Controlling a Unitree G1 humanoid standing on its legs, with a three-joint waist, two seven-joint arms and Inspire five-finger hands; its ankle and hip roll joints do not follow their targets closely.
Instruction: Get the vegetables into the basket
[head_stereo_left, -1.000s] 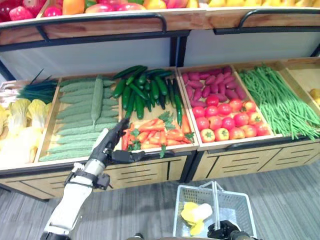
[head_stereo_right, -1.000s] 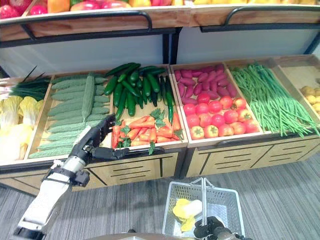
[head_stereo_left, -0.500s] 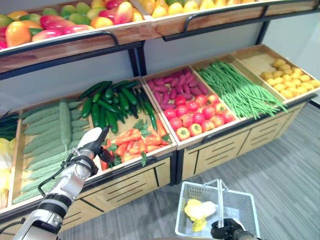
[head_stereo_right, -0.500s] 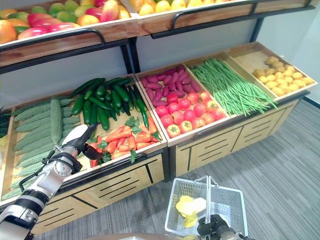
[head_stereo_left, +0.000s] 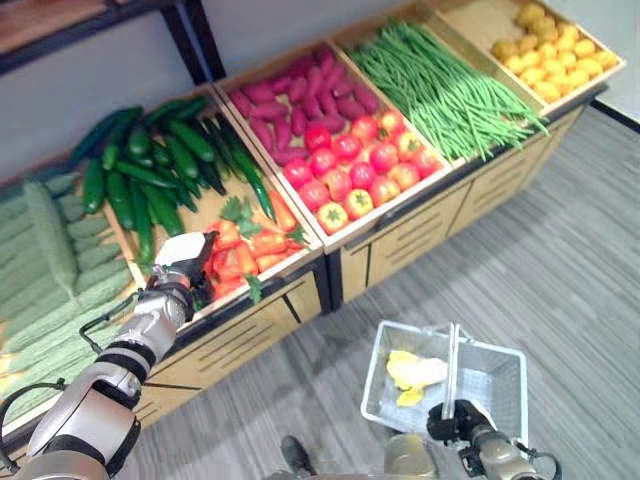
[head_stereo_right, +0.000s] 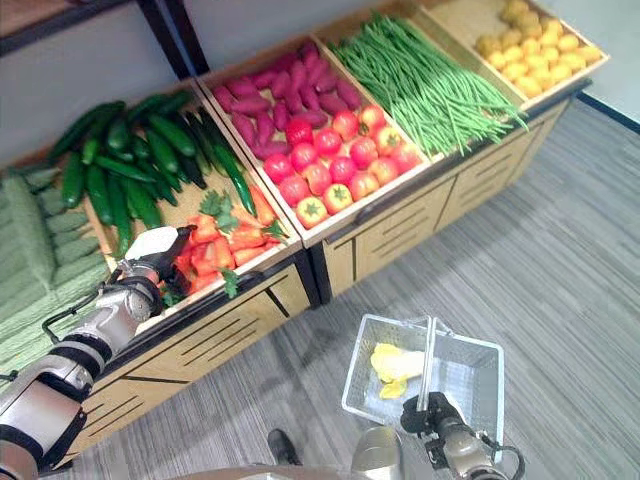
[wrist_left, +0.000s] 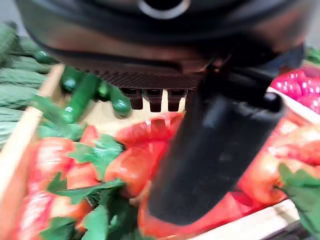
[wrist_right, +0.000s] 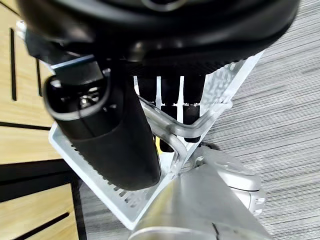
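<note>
We are at the picking step: our left hand (head_stereo_left: 183, 275), fingers loosely spread, lies on the carrots (head_stereo_left: 250, 245) at the crate's front edge and must next close on one, while our right hand (head_stereo_right: 422, 412) grips the basket (head_stereo_right: 474, 362) handle.

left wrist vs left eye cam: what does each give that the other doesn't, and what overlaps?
Left wrist adds: a close look at the left hand, its thumb in front of the red-orange vegetables and their green leaves.

Left eye adds: the basket with a yellow vegetable inside, the right hand with fingers curled on the basket handle, and the far crate of small yellow produce.

Shared: the left hand, the red-orange vegetables, and the dark cucumbers beyond them.
</note>
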